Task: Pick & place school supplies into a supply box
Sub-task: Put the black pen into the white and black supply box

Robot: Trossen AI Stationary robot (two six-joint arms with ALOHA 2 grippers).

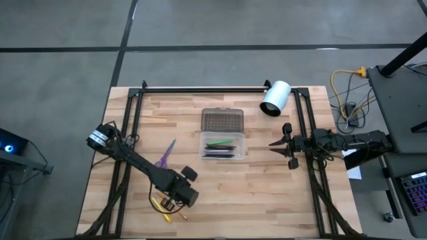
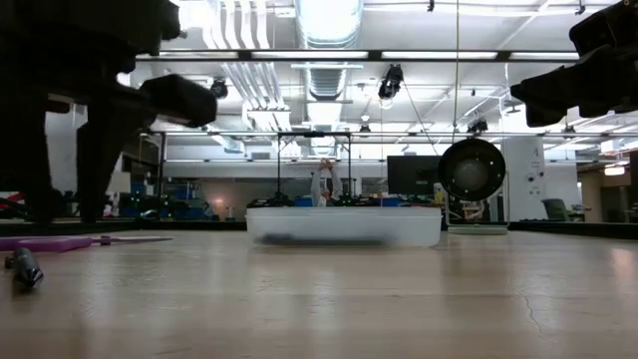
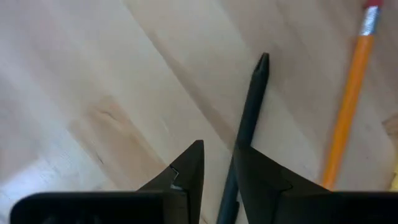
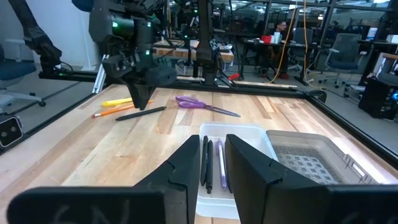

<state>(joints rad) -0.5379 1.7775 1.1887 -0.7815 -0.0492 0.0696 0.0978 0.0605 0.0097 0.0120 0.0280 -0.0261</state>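
Left end effector point(image 3: 214, 180) sits low over the dark pen point(image 3: 249, 118), fingers slightly apart with the pen's near end between them, not clamped; pen's long axis runs straight ahead, orange pencil point(image 3: 348, 99) just beside it. Right end effector point(image 1: 288, 145) waits beside the supply box point(image 1: 223, 145), gap narrow (left arm clearly nearer). Worktop point(image 1: 267, 193) is pale wood; lab behind.

Pens point(image 1: 221, 148) in supply box point(image 1: 222, 135) mid-table, lid point(image 1: 222, 120) behind, scissors point(image 1: 165, 154) left, pencils point(image 1: 168, 211) front-left under left gripper point(image 1: 175, 202).
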